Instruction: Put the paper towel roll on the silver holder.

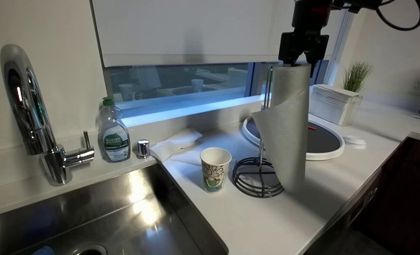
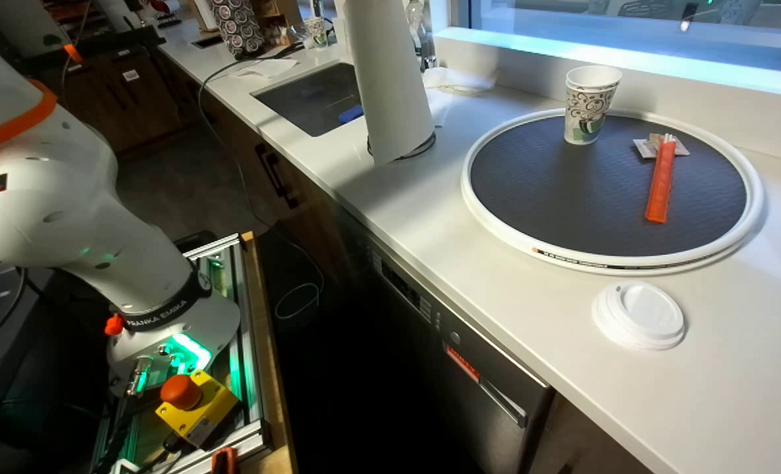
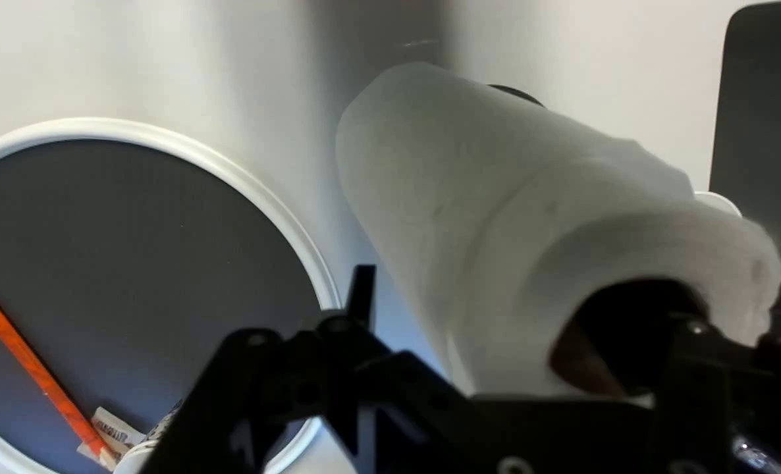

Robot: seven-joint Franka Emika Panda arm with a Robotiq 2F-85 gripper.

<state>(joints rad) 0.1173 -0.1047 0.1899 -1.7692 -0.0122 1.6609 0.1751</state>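
The paper towel roll (image 1: 290,124) is a tall white cylinder with a loose flap of paper; it also shows in an exterior view (image 2: 394,85) and the wrist view (image 3: 456,178). It stands beside the silver holder (image 1: 263,195), whose upright rod is outside the roll. Part of the holder's ring base shows past the roll in the wrist view (image 3: 519,94). My gripper (image 1: 301,68) is open at the roll's top. One finger reaches into the core; the other is outside, with a visible gap in the wrist view (image 3: 519,299). I cannot tell whether the roll's bottom touches the counter.
A patterned paper cup (image 1: 215,170) stands close to the holder's base. A sink (image 1: 181,212), faucet (image 1: 26,106) and soap bottle (image 1: 114,134) are on that side. A round tray (image 2: 496,227) with a cup (image 2: 591,105) lies beyond the roll. A cup lid lies by the tray.
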